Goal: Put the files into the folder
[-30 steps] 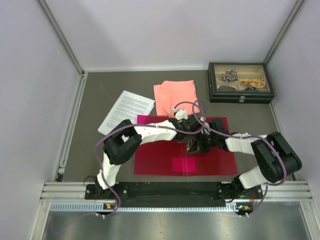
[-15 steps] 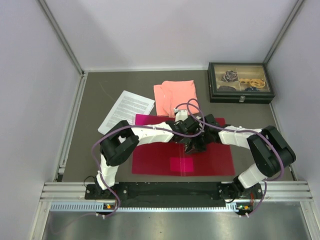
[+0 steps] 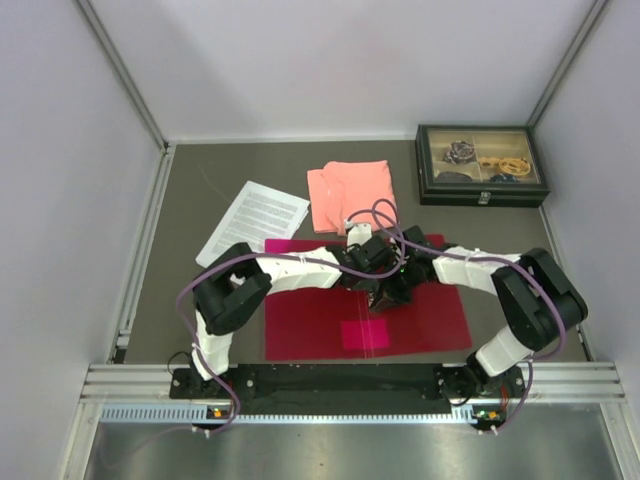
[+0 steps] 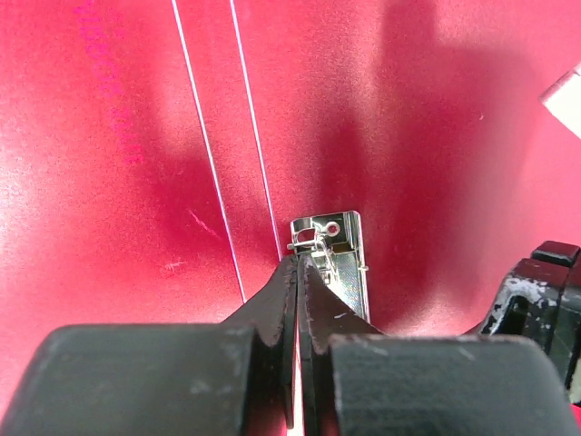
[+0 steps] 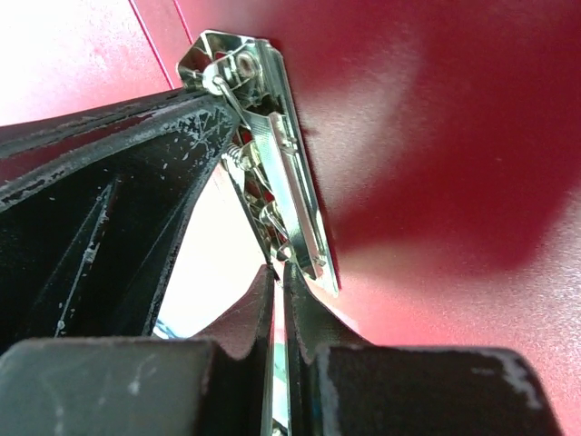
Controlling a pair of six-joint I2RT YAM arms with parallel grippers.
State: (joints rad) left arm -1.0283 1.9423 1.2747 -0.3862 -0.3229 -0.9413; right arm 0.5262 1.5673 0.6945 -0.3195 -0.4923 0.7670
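Crept left: left end effector [image 4: 300, 265] and right end effector [image 5: 278, 271], both pinched narrow at the clip [image 4: 340, 263]; folder [image 3: 320, 320] open, files [image 3: 252, 222] untouched far-left on table [image 3: 200, 190], loading remains.

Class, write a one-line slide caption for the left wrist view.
Left gripper, jaws together, tips at the metal clip on the red folder.

the top view was bright, sharp and evenly lit from above, with soft shadows on the counter [image 3: 190, 200]. in both wrist views, broad dark shadows crossed the folder [image 4: 408, 136], glare flared on the metal clip [image 5: 277, 154], and the near fingers [image 4: 136, 381] were blurred.
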